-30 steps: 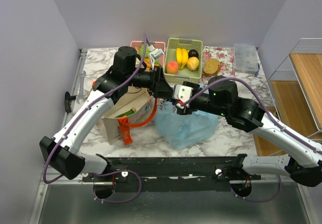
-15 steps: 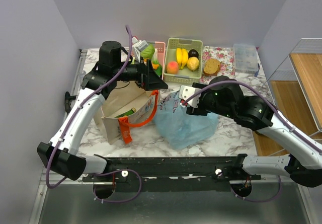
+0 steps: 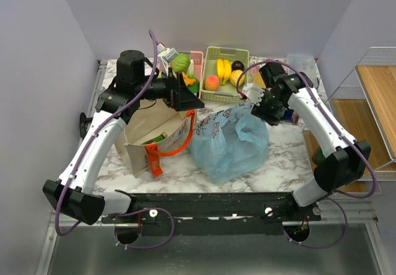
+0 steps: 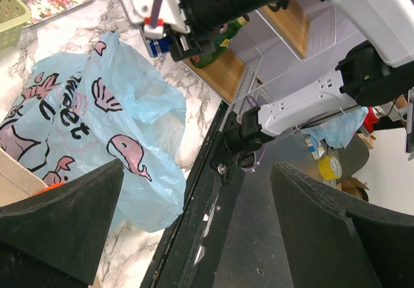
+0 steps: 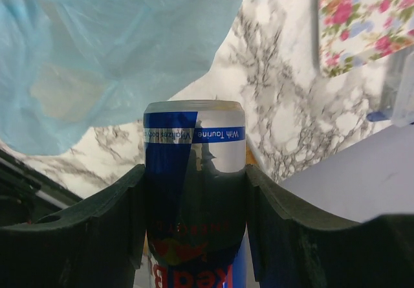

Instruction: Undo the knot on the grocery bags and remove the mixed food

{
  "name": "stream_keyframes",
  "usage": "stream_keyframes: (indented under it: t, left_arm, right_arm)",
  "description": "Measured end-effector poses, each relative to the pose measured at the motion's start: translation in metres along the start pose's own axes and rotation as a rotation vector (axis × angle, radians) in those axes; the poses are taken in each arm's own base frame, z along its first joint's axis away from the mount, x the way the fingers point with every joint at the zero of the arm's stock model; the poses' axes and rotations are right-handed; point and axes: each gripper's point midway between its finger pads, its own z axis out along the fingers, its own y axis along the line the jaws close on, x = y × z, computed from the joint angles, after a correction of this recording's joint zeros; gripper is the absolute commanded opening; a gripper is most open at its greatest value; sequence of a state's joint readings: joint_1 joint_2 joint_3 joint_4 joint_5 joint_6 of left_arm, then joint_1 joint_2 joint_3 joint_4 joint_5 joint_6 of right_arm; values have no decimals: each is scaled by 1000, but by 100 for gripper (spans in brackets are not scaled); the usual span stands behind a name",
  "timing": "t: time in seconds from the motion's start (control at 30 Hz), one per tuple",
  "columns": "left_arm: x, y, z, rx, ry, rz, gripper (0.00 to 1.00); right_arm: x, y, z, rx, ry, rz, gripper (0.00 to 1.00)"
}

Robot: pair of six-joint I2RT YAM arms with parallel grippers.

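Two arms, top view: the left one reaches far over the beige tote (image 3: 143, 130); the right one bends in from the right.
Left gripper (image 3: 187, 96): fingers spread wide, nothing between them, just near of the pink basket (image 3: 197, 55).
Cabbage (image 3: 181, 62): round and green, up on the pink basket, far left of centre.
Blue bag (image 3: 229, 145): slumped mid-table, touching the tote's right side.
Right gripper (image 3: 272, 109): over the bag's far right corner.
Green basket (image 3: 227, 50): far centre, with bananas (image 3: 223, 70) and a peach (image 3: 211, 82) inside.
Left wrist view: both black fingers (image 4: 58, 217) stand far apart, the whale-printed bag lying beyond them.
Can (image 4: 155, 46): a blue end shows in the right gripper.
Right wrist view: the fingers are clamped on the blue-and-silver can, the bag upper left, a floral tray (image 5: 362, 22) upper right.
Knot: cannot pick it out; the bag's top looks loose and crumpled.
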State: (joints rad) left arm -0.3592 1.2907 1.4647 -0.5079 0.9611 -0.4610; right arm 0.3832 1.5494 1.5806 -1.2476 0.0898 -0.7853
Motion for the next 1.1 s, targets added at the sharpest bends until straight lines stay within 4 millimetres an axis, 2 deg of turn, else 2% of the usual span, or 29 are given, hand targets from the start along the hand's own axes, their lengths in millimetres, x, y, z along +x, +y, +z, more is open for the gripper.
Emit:
stream_keyframes:
  t: [0.13, 0.23, 0.33, 0.43, 0.77, 0.83, 0.9, 1.0, 1.1]
  left_arm:
    - [-3, -1, 0, 3, -6, 7, 98]
    - [-6, -4, -1, 6, -15, 14, 98]
    - [-8, -4, -2, 6, -21, 13, 98]
    - [-8, -5, -2, 7, -22, 7, 98]
    - [-9, -10, -5, 18, -28, 23, 99]
    - [-9, -10, -5, 18, -28, 32, 98]
    - [-8, -10, -5, 20, -26, 40, 99]
    - [-6, -8, -4, 28, -24, 58, 98]
    - [-5, -5, -1, 37, -26, 61, 98]
  right_arm:
    - [33, 2, 21, -79, 113, -53, 1]
    - [65, 4, 34, -133, 215, -81, 1]
    - [96, -1, 48, -181, 307, -96, 1]
    - [118, -7, 59, -203, 379, -118, 1]
    - [140, -25, 75, -192, 465, -196, 1]
    - [138, -28, 76, -199, 449, -193, 1]
    - [126, -37, 71, -198, 389, -177, 1]
    - [87, -59, 49, -148, 218, -153, 1]
    - [38, -74, 14, -61, 1, -163, 1]
